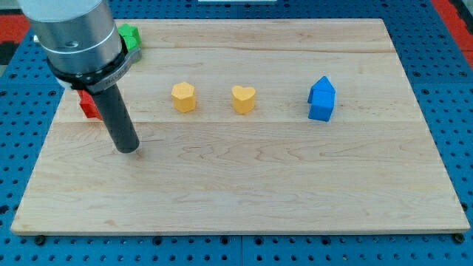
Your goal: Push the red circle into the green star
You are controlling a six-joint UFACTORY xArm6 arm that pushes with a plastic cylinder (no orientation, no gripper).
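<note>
A red block [89, 106] lies near the board's left edge, mostly hidden behind my rod, so its shape cannot be made out. A green block [130, 35] sits at the board's top left, partly hidden by the arm's grey body; its shape is unclear too. My tip [128, 148] rests on the board, below and to the right of the red block, a short way from it. The green block is well above the tip.
A yellow block [183, 97] and a yellow heart [243, 99] stand in the board's upper middle. A blue block [321, 99] stands to their right. The wooden board [295, 185] lies on a blue pegboard surface.
</note>
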